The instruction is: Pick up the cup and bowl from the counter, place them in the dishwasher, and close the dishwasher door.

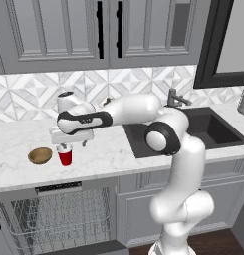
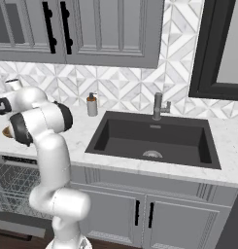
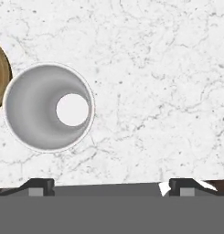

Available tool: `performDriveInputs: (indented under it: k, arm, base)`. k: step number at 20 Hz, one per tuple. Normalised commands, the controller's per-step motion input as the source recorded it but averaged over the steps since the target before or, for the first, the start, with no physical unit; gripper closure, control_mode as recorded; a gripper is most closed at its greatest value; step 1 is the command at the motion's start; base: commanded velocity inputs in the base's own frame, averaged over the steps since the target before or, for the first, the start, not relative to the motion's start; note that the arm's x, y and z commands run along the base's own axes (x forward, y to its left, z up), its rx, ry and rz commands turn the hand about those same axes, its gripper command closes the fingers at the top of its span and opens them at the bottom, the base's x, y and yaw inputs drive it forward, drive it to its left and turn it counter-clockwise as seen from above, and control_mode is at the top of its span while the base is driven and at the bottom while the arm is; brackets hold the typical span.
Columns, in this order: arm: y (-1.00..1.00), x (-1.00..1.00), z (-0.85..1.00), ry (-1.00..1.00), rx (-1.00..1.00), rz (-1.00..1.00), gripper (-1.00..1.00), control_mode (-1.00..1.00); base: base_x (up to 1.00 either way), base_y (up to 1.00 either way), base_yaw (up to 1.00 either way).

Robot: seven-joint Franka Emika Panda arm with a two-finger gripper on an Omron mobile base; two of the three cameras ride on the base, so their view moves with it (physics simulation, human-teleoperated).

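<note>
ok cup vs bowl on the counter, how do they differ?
The cup is red with a white rim, tall and tapered; the bowl is tan-brown, shallow and wider. The open gripper hovers just above the cup, while the bowl sits off to the side of it. Both stand upright and apart on the counter.

A dark sink sat ahead of me. Behind it stood a grey faucet. Left of that faucet was a soap bottle, below grey wall cabinets.
</note>
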Motion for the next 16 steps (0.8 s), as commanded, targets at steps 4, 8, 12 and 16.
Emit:
performDriveInputs:
  k: [4,8,12,16]
  arm:
    - [0.08,0.27,-0.07,0.00,0.00,0.01,-1.00,-1.00]
    - [0.00,0.16,-0.07,0.00,0.00,0.00,-1.00,-1.00]
    - [0.00,0.11,-0.33,0.00,0.01,0.00,-1.00,-1.00]
    - [0.00,0.25,-0.47,0.00,0.05,0.00,-1.00,-1.00]
  base:
    - [0.00,0.00,0.00]
    - [0.00,0.00,0.00]
    - [0.00,0.00,0.00]
    - [0.00,0.00,0.00]
